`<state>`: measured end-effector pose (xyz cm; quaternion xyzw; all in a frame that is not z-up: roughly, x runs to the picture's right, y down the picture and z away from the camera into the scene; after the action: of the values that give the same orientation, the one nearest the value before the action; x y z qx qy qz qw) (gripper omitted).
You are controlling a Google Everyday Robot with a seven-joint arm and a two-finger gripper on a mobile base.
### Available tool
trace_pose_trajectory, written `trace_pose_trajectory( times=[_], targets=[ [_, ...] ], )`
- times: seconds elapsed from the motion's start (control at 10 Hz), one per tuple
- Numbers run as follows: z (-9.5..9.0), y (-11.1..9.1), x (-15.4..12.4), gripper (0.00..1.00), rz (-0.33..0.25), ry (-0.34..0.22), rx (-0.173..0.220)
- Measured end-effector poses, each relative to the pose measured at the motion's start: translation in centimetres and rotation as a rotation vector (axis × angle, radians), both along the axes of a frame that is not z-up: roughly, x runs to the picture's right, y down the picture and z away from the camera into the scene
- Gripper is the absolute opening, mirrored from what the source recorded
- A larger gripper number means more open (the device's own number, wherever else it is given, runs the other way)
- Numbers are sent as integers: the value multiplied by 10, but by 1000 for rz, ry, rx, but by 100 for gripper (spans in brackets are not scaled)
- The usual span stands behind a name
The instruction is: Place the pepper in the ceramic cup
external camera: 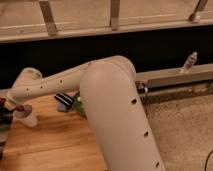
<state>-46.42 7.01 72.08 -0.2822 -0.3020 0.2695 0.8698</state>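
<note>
Slender dark red chili pepper (20, 107) at far left, just above small white ceramic cup (28, 118) on wooden table (55, 145), apparently pinched in dark gripper (7, 106) beside cup's rim.

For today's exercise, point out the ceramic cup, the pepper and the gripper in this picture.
ceramic cup (28, 118): camera view, on its white side wall.
pepper (20, 107): camera view, on the red bit above the cup's rim.
gripper (11, 106): camera view, at the arm's far-left end, by the cup.
</note>
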Motion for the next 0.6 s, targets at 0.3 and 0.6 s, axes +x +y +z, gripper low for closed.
trace_pose_trajectory(
  times=[0.3, 0.6],
  targets=[
    [0, -1, 1, 30, 3, 0, -1],
    [0, 0, 0, 59, 2, -1, -1]
  ],
)
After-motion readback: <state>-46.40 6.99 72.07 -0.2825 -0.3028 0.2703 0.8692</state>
